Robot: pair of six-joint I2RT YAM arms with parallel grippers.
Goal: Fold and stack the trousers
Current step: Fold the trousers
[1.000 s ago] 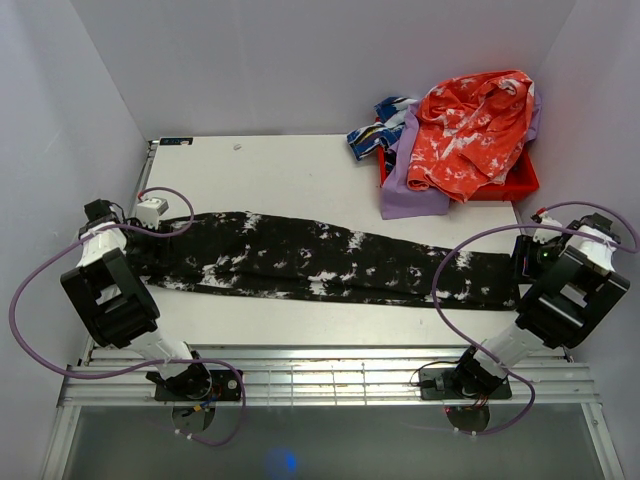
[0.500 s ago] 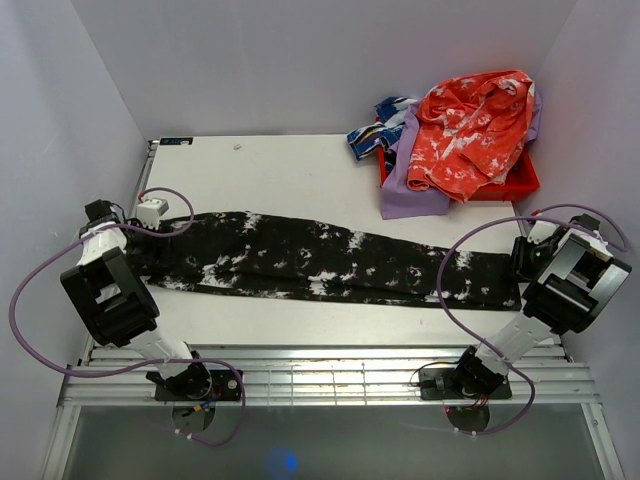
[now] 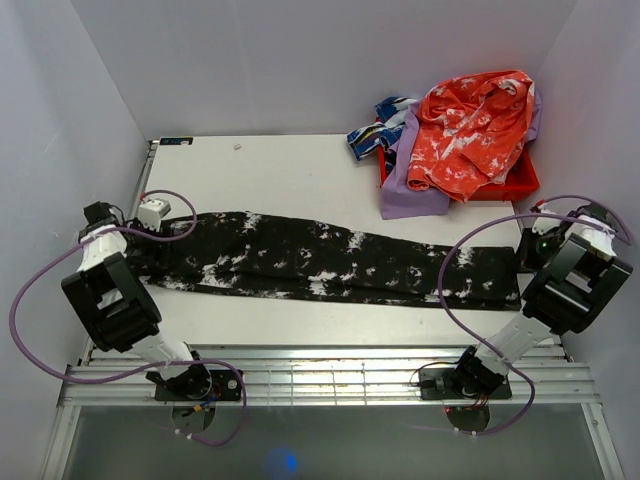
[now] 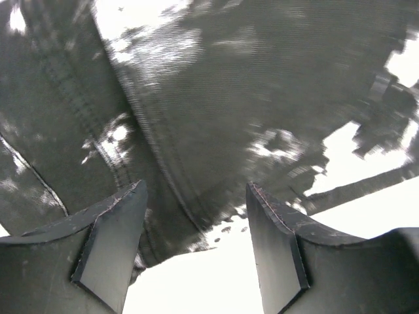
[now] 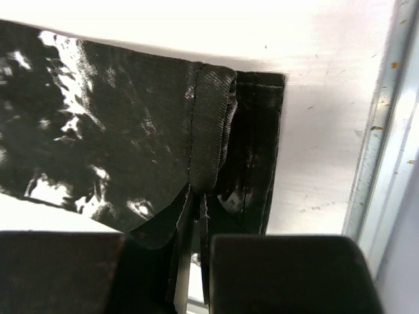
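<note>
The trousers [image 3: 320, 258], black with white splatter, lie stretched flat across the table from left to right. My left gripper [image 3: 136, 250] hovers over their left end. In the left wrist view it [image 4: 196, 222] is open, its fingers [image 4: 111, 242] standing either side of the fabric's edge [image 4: 229, 98]. My right gripper [image 3: 524, 260] is at the right end. In the right wrist view it [image 5: 196, 206] is shut on the folded hem of the trousers [image 5: 118, 131].
A red bin [image 3: 522, 185] at the back right holds an orange-red garment [image 3: 470, 130], a lilac cloth [image 3: 405, 195] and a blue-white cloth [image 3: 378, 128]. The table's metal side rail [image 5: 376, 144] runs just right of the hem. Walls stand close on both sides.
My right gripper has closed onto the hem at the trousers' right end, and that arm has shifted slightly. The left arm has barely moved.
</note>
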